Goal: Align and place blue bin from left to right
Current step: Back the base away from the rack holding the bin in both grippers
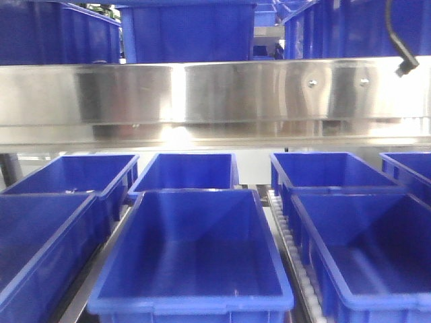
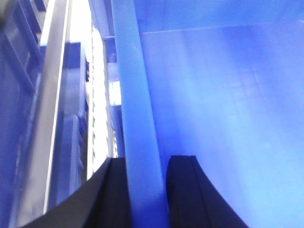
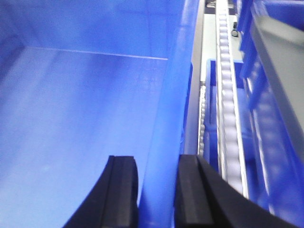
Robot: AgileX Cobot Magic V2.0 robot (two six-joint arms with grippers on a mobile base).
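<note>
A wide steel beam runs across above the blue bin, and more bins stand on the level on top of it. The blue bin sits nearest the front camera, in the middle lane below the beam, open side up and with nothing in it.

Other bins crowd it on three sides:
- One neighbour bin lies just beside its left wall.
- Another lies to its right.
- A third stands directly behind it, nearly touching its far rim.

More bins fill the far corners behind these.

A track of small white rollers runs between the blue bin and its right neighbour. The right wrist view shows the same track just outside the bin's right wall. A black cable hangs down in front of the beam, up and to the right of the bin.

Neither arm shows in the front view. The left gripper reaches along the bin's left wall, with one black finger inside the bin and the other outside. Both fingers sit against the rim, clamped on it. The right gripper straddles the right wall the same way, its two fingers closed on the rim from inside and outside.
</note>
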